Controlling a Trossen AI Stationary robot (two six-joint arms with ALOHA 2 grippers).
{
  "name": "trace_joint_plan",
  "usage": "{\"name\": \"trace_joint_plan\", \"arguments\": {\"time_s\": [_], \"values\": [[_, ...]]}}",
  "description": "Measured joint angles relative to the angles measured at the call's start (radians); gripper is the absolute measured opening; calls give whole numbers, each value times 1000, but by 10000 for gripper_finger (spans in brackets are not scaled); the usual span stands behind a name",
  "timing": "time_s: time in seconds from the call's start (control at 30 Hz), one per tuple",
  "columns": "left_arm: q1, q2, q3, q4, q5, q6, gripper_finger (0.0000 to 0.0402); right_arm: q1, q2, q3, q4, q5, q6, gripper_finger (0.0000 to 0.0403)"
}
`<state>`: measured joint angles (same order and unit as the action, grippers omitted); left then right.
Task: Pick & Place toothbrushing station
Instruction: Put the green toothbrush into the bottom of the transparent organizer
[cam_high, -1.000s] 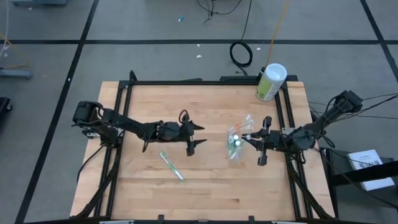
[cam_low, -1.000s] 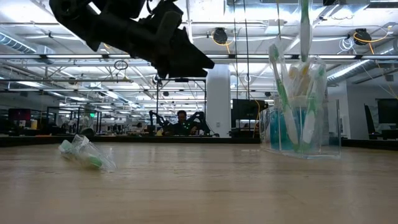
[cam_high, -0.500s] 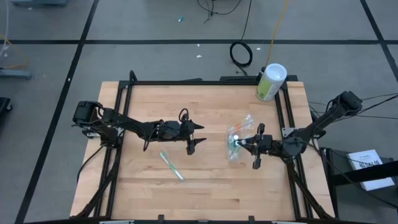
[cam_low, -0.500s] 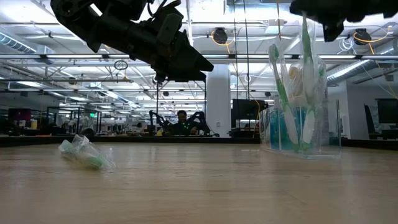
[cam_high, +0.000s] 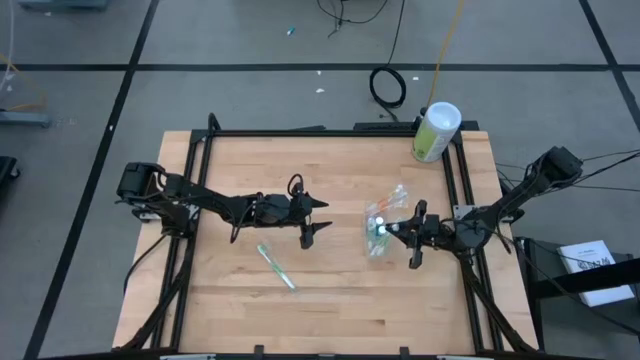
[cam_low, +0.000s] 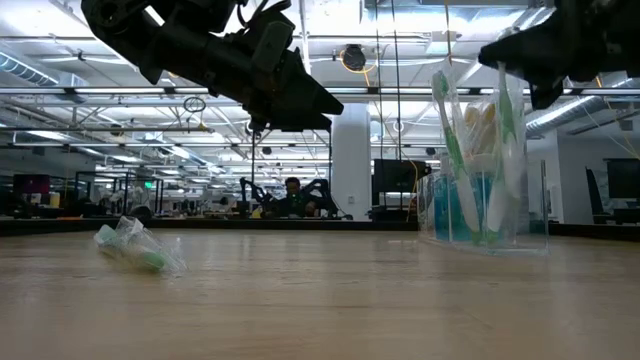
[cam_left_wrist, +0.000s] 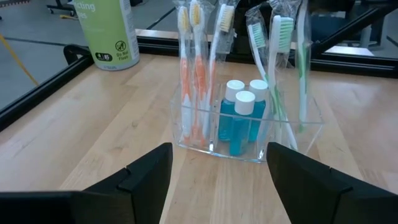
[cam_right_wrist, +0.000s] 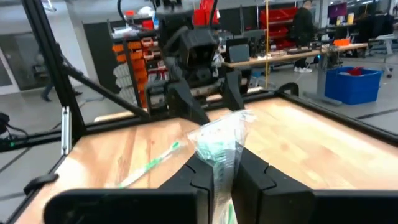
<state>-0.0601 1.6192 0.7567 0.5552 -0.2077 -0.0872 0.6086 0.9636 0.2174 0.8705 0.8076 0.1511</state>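
Lying nearest the front edge of the wooden table (cam_high: 330, 310), a wrapped green toothbrush (cam_high: 275, 266) rests flat on the boards, loose, with nothing touching it; the low view shows it as a crinkled clear packet on the surface.

Left gripper (cam_high: 316, 219) hangs above the table's middle, just beyond that toothbrush, fingers spread apart and empty. Its wrist camera looks between the two dark fingers toward the clear cup (cam_left_wrist: 245, 134).

Clear cup stands upright on the table's right half, holding wrapped toothbrushes, orange-handled and green-handled, plus small blue bottles with white caps (cam_left_wrist: 244, 102).

Right gripper (cam_high: 410, 233) sits at the cup's right side, above its rim, jaws pressed together on the clear wrapper of a green toothbrush (cam_right_wrist: 219, 149) that stands at the cup. That brush's foot is inside the cup.

Pale-green canister (cam_high: 435, 131) with white lid stands at the far right corner, well apart from the cup.
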Motion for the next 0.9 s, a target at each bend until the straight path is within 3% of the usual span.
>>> {"name": "trace_joint_plan", "arguments": {"time_s": [0.43,0.57,0.9], "values": [[0,0,0,0,-1,0,267,0,86,-4,-3,-4,-28,24],[0,0,0,0,-2,0,267,0,102,-4,-6,-63,-29,25],[0,0,0,0,-2,-1,267,0,105,-4,-1,-77,-28,55]]}}
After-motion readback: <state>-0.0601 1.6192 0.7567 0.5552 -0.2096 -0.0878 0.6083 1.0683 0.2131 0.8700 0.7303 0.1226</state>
